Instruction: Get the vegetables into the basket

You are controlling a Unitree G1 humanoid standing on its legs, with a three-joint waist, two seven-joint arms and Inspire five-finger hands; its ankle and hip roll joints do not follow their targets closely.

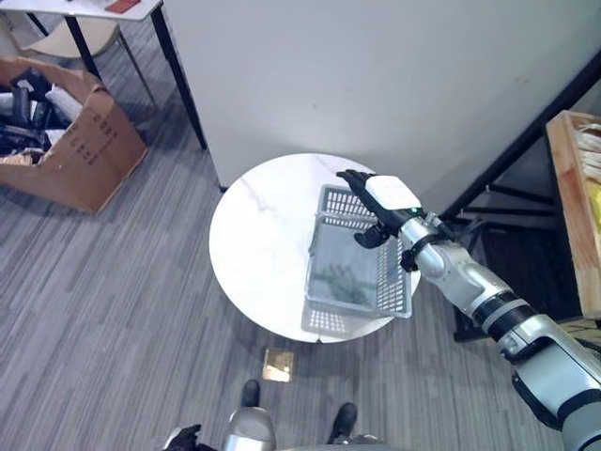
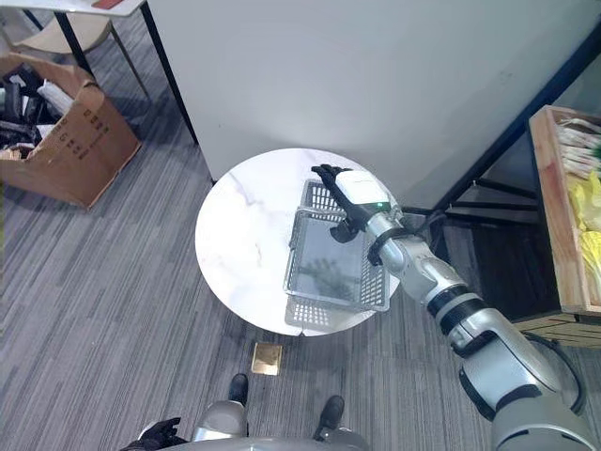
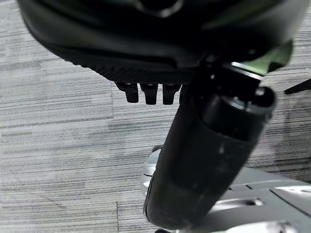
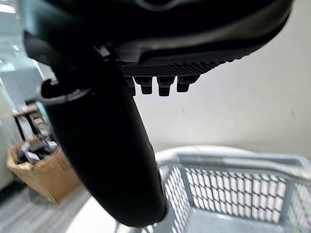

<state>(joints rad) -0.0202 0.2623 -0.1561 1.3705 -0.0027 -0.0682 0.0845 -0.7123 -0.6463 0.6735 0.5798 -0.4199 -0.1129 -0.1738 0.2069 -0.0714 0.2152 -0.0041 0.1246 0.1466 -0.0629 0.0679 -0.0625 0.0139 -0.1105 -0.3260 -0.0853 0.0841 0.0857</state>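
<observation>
One light grey slatted plastic basket (image 1: 357,277) sits on one round white marble surface (image 1: 258,244); the right hand (image 1: 380,209) hovers over the basket's far rim, fingers loosely extended, grasping nothing; the basket's contents are hard to make out; the left hand (image 1: 183,438), cut off low, hangs released over the carpet.

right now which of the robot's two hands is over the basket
The right hand, open above the far end of the grey basket on the round table; the left hand hangs low.

Right hand (image 1: 380,209) raised forward, fingers seemingly relaxed, empty; left hand (image 1: 183,438) low at side.
</observation>
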